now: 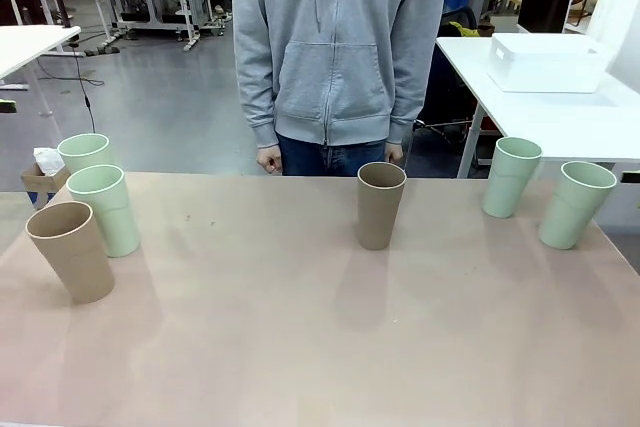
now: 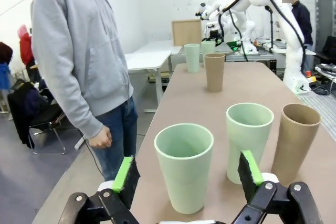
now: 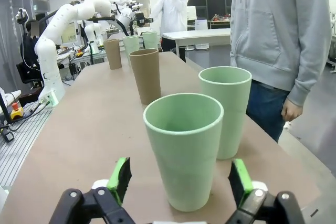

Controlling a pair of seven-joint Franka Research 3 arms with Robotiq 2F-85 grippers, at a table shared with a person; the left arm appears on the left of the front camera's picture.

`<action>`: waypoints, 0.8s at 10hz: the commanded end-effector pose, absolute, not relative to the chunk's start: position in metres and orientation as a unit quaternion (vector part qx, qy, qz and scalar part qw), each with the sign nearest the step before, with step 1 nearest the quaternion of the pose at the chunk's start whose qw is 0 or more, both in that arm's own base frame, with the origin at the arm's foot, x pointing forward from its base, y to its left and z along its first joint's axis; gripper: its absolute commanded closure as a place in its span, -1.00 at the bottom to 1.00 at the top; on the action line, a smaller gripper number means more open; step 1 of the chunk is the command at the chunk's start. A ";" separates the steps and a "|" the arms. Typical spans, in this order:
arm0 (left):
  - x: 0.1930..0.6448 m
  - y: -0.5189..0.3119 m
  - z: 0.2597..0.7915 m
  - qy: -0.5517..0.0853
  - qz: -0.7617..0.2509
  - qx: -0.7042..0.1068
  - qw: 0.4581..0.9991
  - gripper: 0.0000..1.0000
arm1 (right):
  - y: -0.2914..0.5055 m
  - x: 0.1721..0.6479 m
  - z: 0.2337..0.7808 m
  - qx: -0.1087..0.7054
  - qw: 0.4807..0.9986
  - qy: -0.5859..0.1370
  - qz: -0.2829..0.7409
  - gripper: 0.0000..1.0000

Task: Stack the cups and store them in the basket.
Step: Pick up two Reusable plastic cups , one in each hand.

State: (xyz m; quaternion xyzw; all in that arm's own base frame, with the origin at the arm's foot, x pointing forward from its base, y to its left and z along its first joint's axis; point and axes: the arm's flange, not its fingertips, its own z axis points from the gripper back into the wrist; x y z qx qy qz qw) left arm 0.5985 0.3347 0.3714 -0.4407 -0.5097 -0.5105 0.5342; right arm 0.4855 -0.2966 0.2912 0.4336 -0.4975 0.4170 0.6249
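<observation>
Your left claw (image 2: 187, 178) is spread wide. Its green pads (image 2: 126, 178) frame a mint cup (image 2: 184, 166) that stands upright just ahead, and they touch neither side of it. Your right claw (image 3: 180, 181) is spread the same way, framing another mint cup (image 3: 184, 150) without contact.

From the front, 6 cups stand mouth up on the tan bench (image 1: 300, 347), each on its own. 3 are grouped at your left: 2 mint ones (image 1: 87, 154) (image 1: 105, 209) and 1 tan-brown cup (image 1: 72, 250) nearest your side. A second tan-brown cup (image 1: 381, 204) stands alone near the middle. 2 more mint ones (image 1: 511, 177) (image 1: 576, 204) stand at your right.

The basket (image 1: 547, 62) sits on a separate white bench (image 1: 600, 122) beyond the far right corner, well apart from the cups. A person (image 1: 335, 47) in a grey hoodie stands at the far edge with both hands (image 1: 268, 159) hanging down.
</observation>
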 end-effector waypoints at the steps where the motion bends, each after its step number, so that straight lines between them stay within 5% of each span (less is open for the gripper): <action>1: 0.612 0.318 0.346 -0.518 -0.502 -0.421 0.550 -1.00 | -0.291 0.494 0.272 0.426 0.611 -0.520 0.417 -1.00; 8: 0.621 0.308 0.279 -0.548 -0.484 -0.401 0.553 -1.00 | -0.276 0.497 0.237 0.418 0.595 -0.546 0.416 -1.00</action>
